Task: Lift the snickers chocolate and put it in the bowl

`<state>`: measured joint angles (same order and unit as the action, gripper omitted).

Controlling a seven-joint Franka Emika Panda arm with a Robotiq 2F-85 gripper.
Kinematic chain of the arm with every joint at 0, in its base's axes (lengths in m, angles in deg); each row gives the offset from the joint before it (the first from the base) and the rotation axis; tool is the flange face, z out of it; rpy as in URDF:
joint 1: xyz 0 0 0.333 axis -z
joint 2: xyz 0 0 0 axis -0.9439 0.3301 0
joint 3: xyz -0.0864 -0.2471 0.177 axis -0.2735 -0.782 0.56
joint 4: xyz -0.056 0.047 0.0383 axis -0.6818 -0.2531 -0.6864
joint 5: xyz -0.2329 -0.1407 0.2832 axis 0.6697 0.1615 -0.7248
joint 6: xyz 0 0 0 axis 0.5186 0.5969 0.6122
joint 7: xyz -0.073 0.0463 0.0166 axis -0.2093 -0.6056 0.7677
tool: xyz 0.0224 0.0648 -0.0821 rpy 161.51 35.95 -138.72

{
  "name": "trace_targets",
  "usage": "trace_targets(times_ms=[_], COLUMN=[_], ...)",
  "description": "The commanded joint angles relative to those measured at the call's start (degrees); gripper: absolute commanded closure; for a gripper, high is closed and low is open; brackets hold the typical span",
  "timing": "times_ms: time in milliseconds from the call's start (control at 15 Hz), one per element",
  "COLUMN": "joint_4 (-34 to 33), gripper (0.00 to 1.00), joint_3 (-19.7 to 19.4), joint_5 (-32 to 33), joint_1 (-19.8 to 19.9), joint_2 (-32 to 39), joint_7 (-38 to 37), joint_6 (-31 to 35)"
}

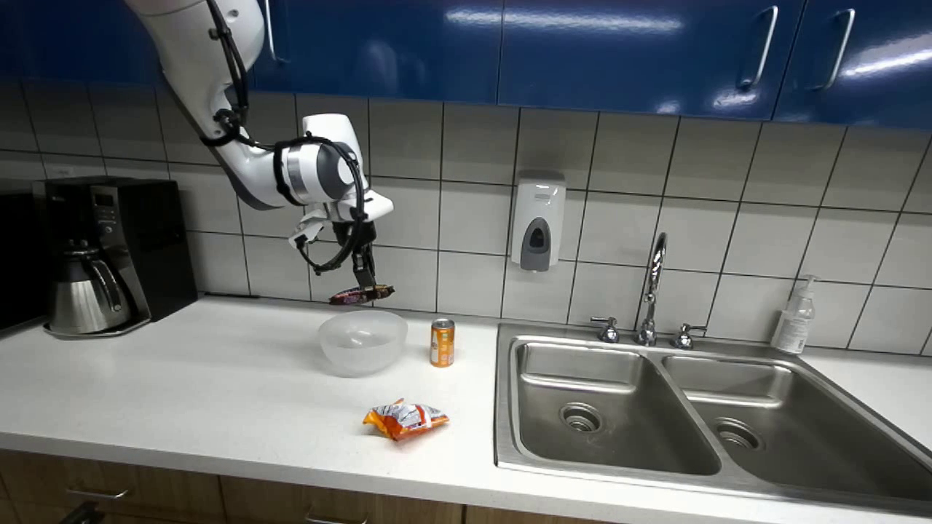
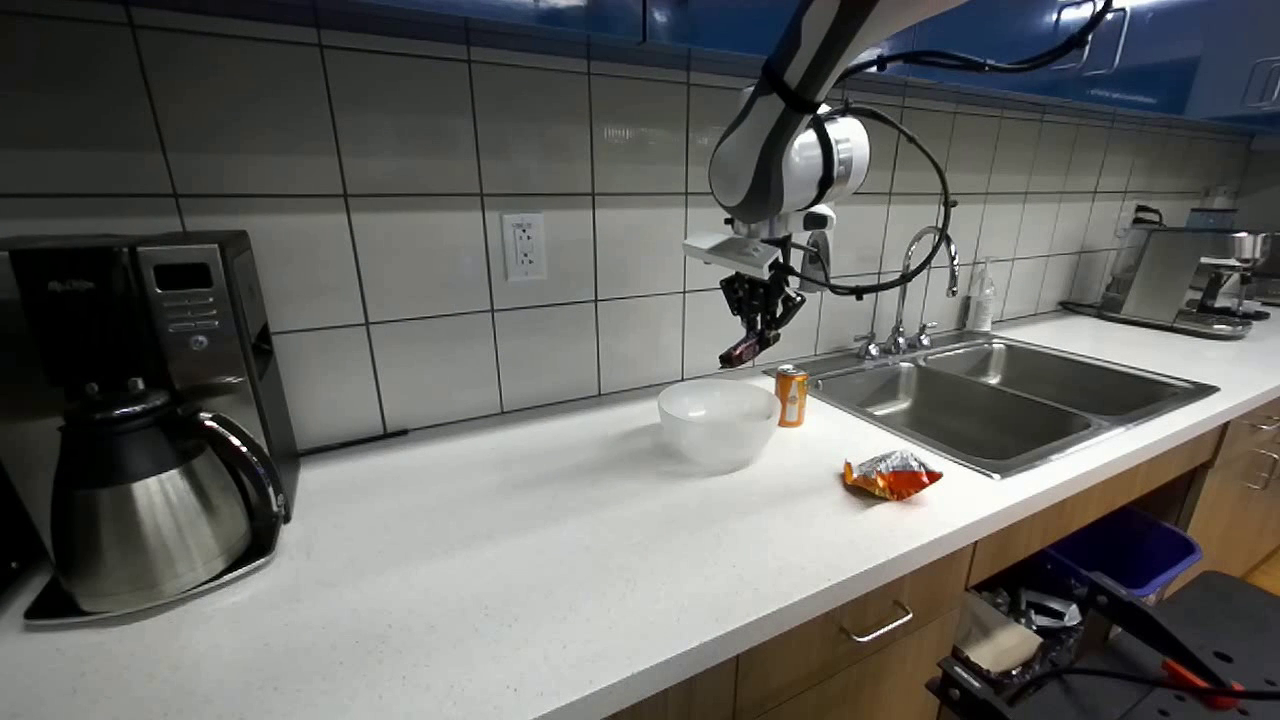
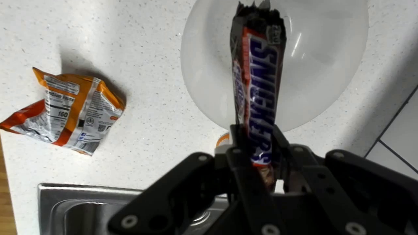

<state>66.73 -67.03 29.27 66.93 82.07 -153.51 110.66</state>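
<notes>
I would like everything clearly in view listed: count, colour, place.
Snickers bar: 1, dark brown, in gripper
Bowl: 1, translucent white, on counter
Can: 1, orange, beside bowl
Packet: 1, orange-silver, on counter
Sink: 1, silver, in counter
Faucet: 1, silver, behind sink
Dispenser: 1, white, on wall
Bottle: 1, whitish, by sink
Coffee maker: 1, black-silver, on counter
Espresso machine: 1, silver, beyond sink
Bin: 1, blue, below counter
Cabinets: several, blue, on wall
Drawers: several, brown, under counter
Arm: 1, white, above counter
Gripper: 1, black, on arm

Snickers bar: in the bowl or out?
Out: in both exterior views the gripper holds the Snickers bar clear of the bowl, above its rim.
</notes>
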Motion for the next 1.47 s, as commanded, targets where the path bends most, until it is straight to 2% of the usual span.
trace_targets(times_ms=[0,400,933,1067,1200,1400], joint_4=[-5.4,-10.9,-14.4,-15.1,-15.2,-14.9], gripper=[0.94,0.94,0.94,0.5,0.47,0.27], joint_3=[1.0,1.6,1.7,2.1,1.8,1.4], joint_5=[-2.2,-5.1,-8.2,-9.0,-9.2,-8.9], joint_1=[1.8,2.2,2.0,2.1,1.8,1.4], joint_2=[3.7,9.0,13.1,13.6,13.7,13.2], joint_7=[4.5,7.8,10.9,11.8,12.1,11.9], joint_6=[-0.1,-0.3,-1.4,-2.6,-2.9,-3.1])
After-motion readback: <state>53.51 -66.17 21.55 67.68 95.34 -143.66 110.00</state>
